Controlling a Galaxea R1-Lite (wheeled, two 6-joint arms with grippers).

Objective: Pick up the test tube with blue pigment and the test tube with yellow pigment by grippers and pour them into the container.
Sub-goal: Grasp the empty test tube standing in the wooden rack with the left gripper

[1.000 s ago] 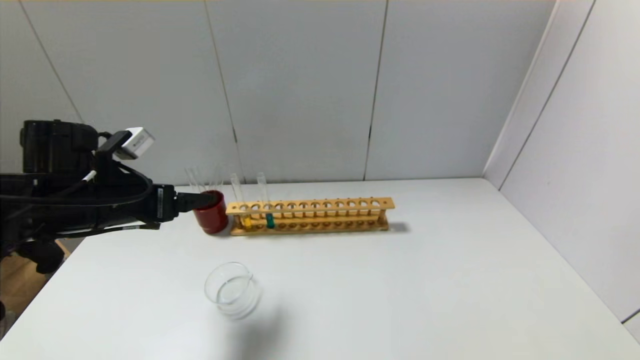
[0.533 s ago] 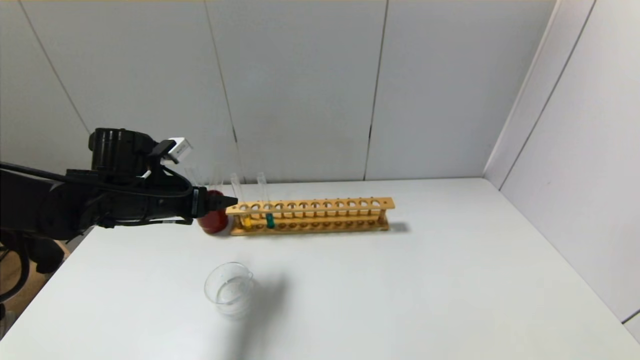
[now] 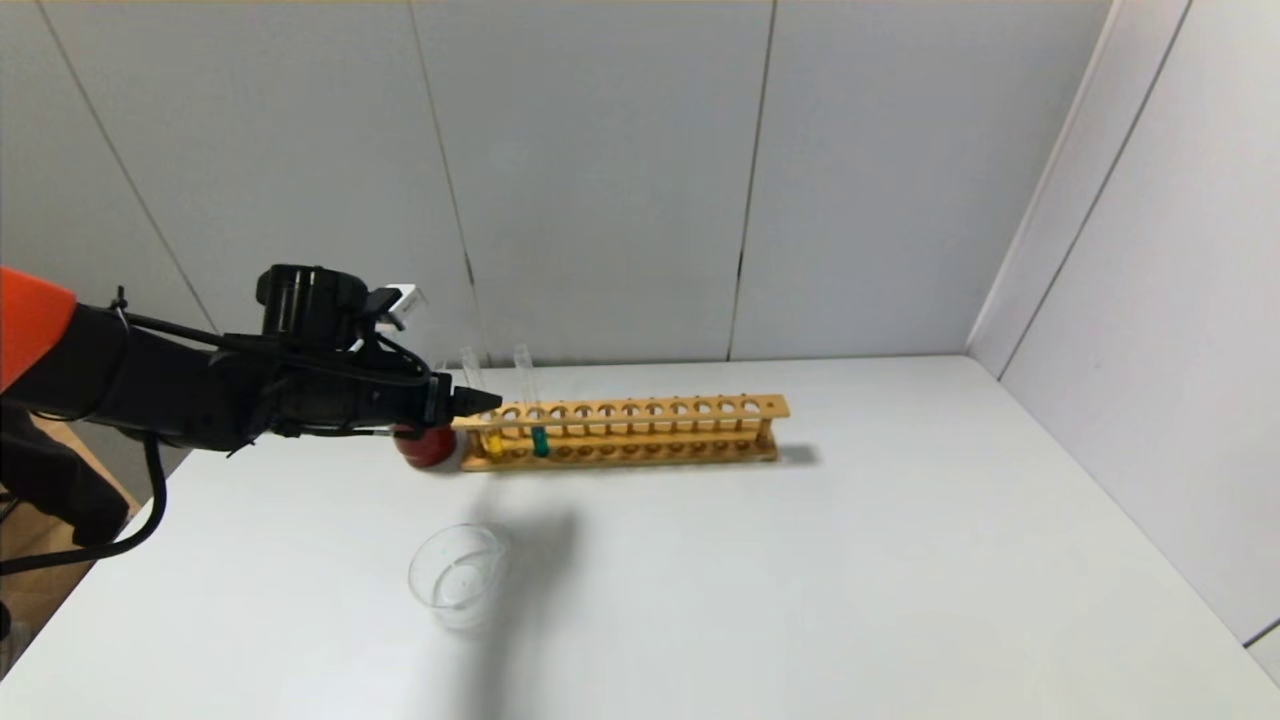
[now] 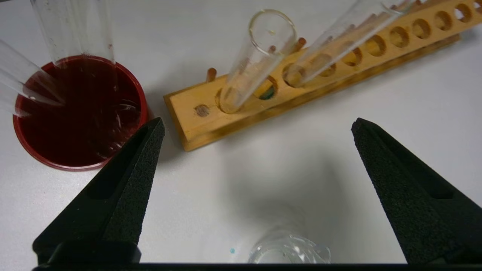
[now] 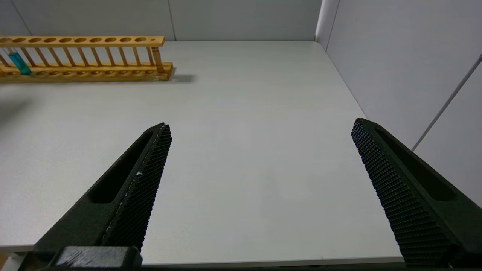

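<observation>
Head view: left tool (image 3: 480,402) reaches in level above the counter (image 3: 800,560), its tip at the near end of the wooden rack (image 3: 620,432). The red cup (image 3: 425,447) sits just under and behind the tip, mostly covered by the arm. Just past the tip, 2 tubes stand in the rack's first holes: the test tube with yellow pigment (image 3: 492,440), then the test tube with blue pigment (image 3: 539,440), each with a short colour column at its base. The container (image 3: 458,575), a low clear glass dish, stands apart from the rack, below and nearer the robot than the tool; nothing visible in it. Right tool not in this view.

Left wrist view: left tool (image 4: 256,128) released, fingers (image 4: 124,180) spread wide, holding nothing. Ahead between them lies the rack end (image 4: 301,86) with 2 tubes leaning out of it; the nearer tube (image 4: 256,56) shows an open mouth, and a spot of teal shows in a hole beside it. The red cup (image 4: 75,124) lies ahead off 1 finger, with plain clear tubes (image 4: 71,30) standing in it, which the head view hides. The container rim (image 4: 288,252) is just visible close under the tool.

Right wrist view: right tool (image 5: 260,128) released, parked high over bare counter (image 5: 244,150), far from the rack. Only the rack's far end (image 5: 90,56) and the blue tube (image 5: 19,63) show.
</observation>
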